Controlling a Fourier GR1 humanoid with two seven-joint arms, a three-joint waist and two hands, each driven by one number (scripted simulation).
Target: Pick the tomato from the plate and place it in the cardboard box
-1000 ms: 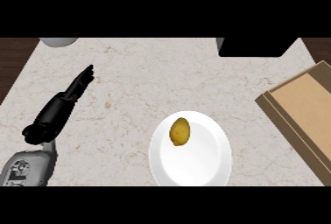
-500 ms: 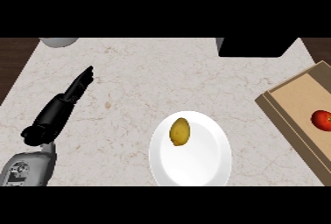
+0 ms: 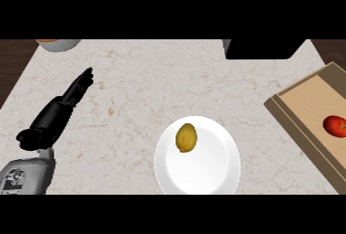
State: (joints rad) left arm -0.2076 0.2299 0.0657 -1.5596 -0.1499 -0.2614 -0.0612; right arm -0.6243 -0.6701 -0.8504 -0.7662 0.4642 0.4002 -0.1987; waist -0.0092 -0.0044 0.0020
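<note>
A red tomato point(image 3: 334, 125) lies inside the cardboard box point(image 3: 300, 107) at the right edge of the counter. In the middle front stands a white plate point(image 3: 202, 169), and a yellow lemon-like fruit point(image 3: 186, 137) rests on its upper left part. My left hand point(image 3: 64, 103) rests open on the left side of the counter, fingers straight and pointing away, far from plate and box. My right hand does not show in the head view.
A black appliance point(image 3: 263, 48) stands at the back right. A grey bowl with something orange in it point(image 3: 57, 44) sits at the back left corner. Dark wood borders the counter on the left.
The tomato has appeared in the cardboard box. The left hand, the plate and the yellow fruit have not moved.
</note>
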